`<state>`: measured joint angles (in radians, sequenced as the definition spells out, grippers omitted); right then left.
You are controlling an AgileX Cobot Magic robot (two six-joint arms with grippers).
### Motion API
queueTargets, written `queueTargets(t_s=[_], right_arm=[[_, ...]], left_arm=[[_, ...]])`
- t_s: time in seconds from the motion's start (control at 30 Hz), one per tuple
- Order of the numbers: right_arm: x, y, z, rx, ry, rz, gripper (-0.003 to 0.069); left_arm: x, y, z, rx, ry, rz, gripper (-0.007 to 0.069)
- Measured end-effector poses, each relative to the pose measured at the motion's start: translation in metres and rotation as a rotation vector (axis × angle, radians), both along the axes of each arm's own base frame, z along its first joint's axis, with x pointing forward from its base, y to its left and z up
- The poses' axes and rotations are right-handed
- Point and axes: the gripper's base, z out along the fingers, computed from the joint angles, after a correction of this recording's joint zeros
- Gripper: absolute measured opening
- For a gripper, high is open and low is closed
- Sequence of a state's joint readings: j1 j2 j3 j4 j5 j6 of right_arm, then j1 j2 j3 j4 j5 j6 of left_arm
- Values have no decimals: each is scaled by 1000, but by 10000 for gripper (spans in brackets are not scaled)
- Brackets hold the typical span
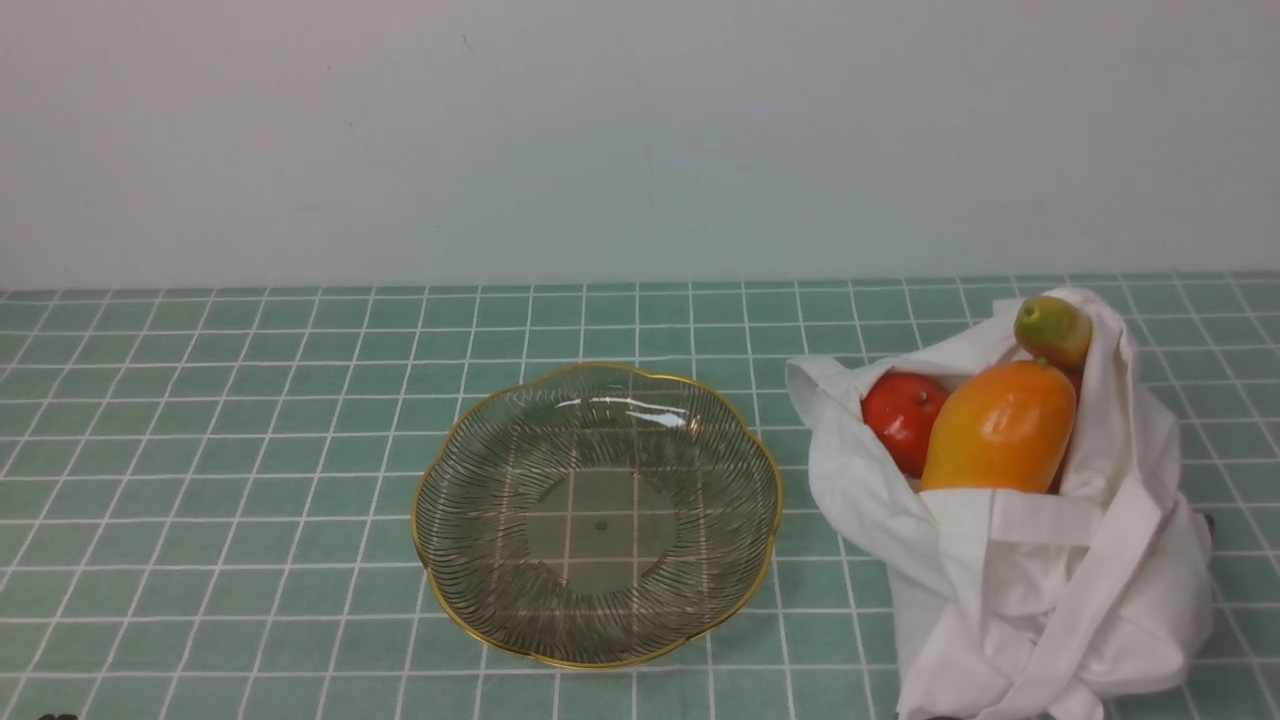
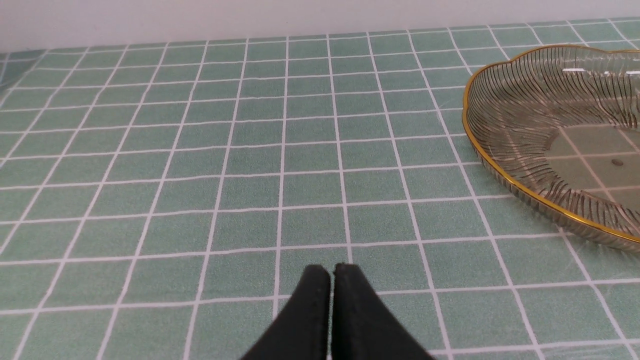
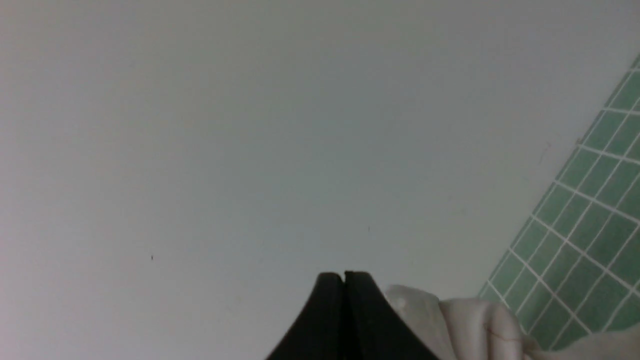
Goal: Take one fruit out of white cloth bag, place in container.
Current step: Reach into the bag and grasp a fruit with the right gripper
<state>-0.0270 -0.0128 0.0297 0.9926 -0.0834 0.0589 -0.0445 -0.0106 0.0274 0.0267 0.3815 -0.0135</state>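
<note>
Fruit: upright in white cloth bag, just right of container. Left claw, right claw: both clenched, empty. Step: pre-reach. Next: prob. right claw opens wide, grips fruit w/o snagging cloth.

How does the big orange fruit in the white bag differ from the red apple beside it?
The orange fruit is long and oval; the red apple is round. The orange fruit is clearly bigger than the red apple. The orange fruit shades to yellow; the red apple is plain red. Both are glossy and sit side by side in the open white cloth bag.
</note>
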Motion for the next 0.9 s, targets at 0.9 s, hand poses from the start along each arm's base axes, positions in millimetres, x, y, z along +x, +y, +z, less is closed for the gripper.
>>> queueTargets(t_s=[0.9], right_arm=[[156,48,139,-829,756,882,57]], left_arm=[[0,0,0,0,0,0,-8]])
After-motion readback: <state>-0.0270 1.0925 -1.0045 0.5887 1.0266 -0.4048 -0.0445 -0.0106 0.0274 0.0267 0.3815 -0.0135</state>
